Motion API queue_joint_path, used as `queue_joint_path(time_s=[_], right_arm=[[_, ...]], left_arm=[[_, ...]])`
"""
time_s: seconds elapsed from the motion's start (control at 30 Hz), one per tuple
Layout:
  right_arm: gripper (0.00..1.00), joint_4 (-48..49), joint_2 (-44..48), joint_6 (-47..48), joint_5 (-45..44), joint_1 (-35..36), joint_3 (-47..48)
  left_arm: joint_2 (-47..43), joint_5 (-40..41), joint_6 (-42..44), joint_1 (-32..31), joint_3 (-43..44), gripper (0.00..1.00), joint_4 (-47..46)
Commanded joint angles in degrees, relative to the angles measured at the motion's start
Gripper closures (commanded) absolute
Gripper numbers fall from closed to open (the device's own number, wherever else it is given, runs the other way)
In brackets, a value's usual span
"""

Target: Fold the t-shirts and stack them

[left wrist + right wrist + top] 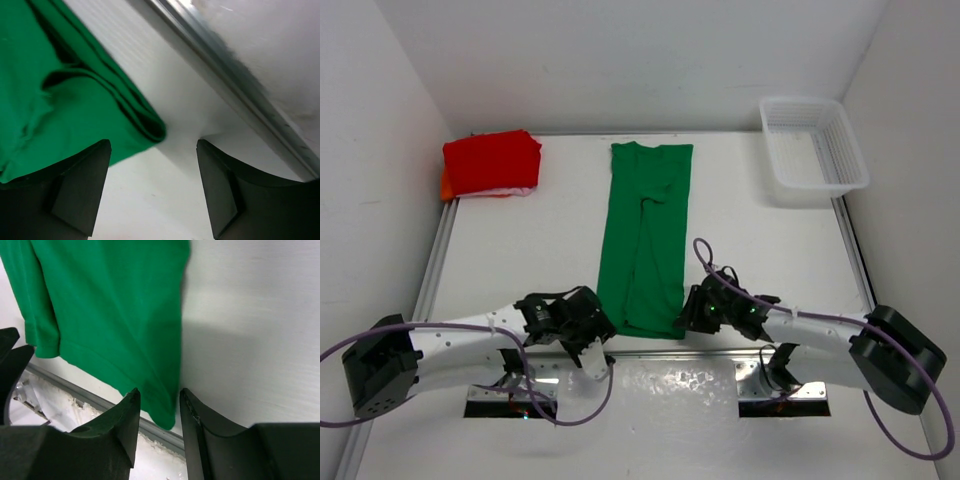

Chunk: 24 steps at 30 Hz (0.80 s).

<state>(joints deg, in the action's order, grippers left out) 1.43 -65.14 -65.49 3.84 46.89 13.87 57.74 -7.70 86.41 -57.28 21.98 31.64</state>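
Cloth lies in one long strip: the green t-shirt (645, 240), folded lengthwise, soft and creased, stretches down the middle of the smooth white table (520, 250). Well left of its collar end sits a folded red t-shirt (490, 160), with the edge of an orange t-shirt (447, 187) peeking out beneath. Well right of that end stands a white mesh basket (817, 190). At the green shirt's near hem, the left gripper (152, 145) is spread wide just beside the left corner, nothing between its dark wedge-shaped fingers (80, 190). The right gripper (157, 392) stands partly apart, straddling the right corner without visibly clamping it. A metal rail (225, 65) runs just past the hem.
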Motion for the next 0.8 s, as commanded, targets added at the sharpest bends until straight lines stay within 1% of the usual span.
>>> queue_joint_path(time_s=[0.0, 0.07, 0.13, 0.17, 0.2, 0.23, 0.27, 0.3, 0.33, 0.37, 0.4, 0.43, 0.47, 0.5, 0.53, 0.6, 0.63, 0.77], right_arm=[[0.65, -2.1, -2.4, 1.7, -0.5, -0.1, 0.0], [0.69, -1.8, -2.6, 1.7, -0.1, -0.2, -0.1], [0.72, -0.2, -3.1, 1.7, 0.6, -0.1, -0.1], [0.80, 0.4, -3.7, 1.9, 1.6, -0.1, -0.1], [0.84, 1.3, -4.0, 2.0, 2.1, -0.1, 0.1], [0.88, 1.6, -4.4, 2.9, 2.4, -0.2, 0.5], [0.96, 1.5, -4.8, 3.7, 3.3, -0.2, 0.9], [1.00, 0.7, -4.9, 5.4, 3.3, -0.2, 2.4], [1.00, -0.1, -4.7, 6.4, 3.1, -0.2, 3.4], [1.00, -1.1, -4.3, 7.5, 2.6, -0.2, 6.0], [1.00, -4.0, -4.0, 9.7, 2.1, -0.3, 7.4], [1.00, -6.6, -3.6, 11.6, 1.4, -0.9, 10.4], [1.00, -6.6, -3.6, 11.6, 1.4, -1.5, 10.4], [1.00, -8.4, -3.3, 12.8, 1.8, -2.6, 12.8], [1.00, -8.8, -3.3, 13.3, 2.4, -4.9, 13.8], [1.00, -9.8, -3.6, 15.0, 4.6, -7.9, 16.4], [1.00, -10.0, -3.9, 15.8, 5.1, -10.7, 17.6], [1.00, -12.2, -8.7, 20.3, 8.3, -17.3, 25.9]], left_arm=[[2.4, -0.8, -1.6, -0.6, -2.6, 0.37, -9.7], [2.8, -0.8, -2.4, -0.6, -2.8, 0.42, -10.1], [2.6, -2.0, -2.6, -0.7, -2.6, 0.52, -8.7], [2.7, -2.2, -4.0, -0.7, -2.6, 0.58, -8.7], [2.7, -2.3, -4.6, -0.7, -2.7, 0.72, -9.4], [2.7, -2.3, -5.0, -0.7, -3.0, 0.83, -10.1], [2.7, -2.3, -6.8, -0.7, -3.0, 0.93, -10.8], [2.6, -2.1, -7.7, -0.7, -2.7, 1.00, -12.2], [2.7, -1.9, -8.7, -0.7, -1.6, 1.00, -12.7], [2.6, -1.5, -11.5, -0.7, -0.6, 1.00, -13.1], [2.6, -0.5, -13.0, -0.6, 0.5, 1.00, -13.3], [2.6, 0.2, -15.9, -0.1, 5.1, 1.00, -12.1], [2.6, 0.2, -16.9, 0.5, 5.2, 1.00, -12.0], [2.7, -1.2, -17.7, 1.5, 7.1, 1.00, -9.2], [3.1, -2.5, -18.3, 2.8, 11.2, 1.00, -7.7], [4.7, -5.8, -20.6, 7.7, 15.2, 1.00, -4.1], [6.5, -7.0, -21.2, 11.4, 18.9, 1.00, -3.3], [12.0, -8.6, -22.1, 17.3, 24.9, 1.00, -0.9]])
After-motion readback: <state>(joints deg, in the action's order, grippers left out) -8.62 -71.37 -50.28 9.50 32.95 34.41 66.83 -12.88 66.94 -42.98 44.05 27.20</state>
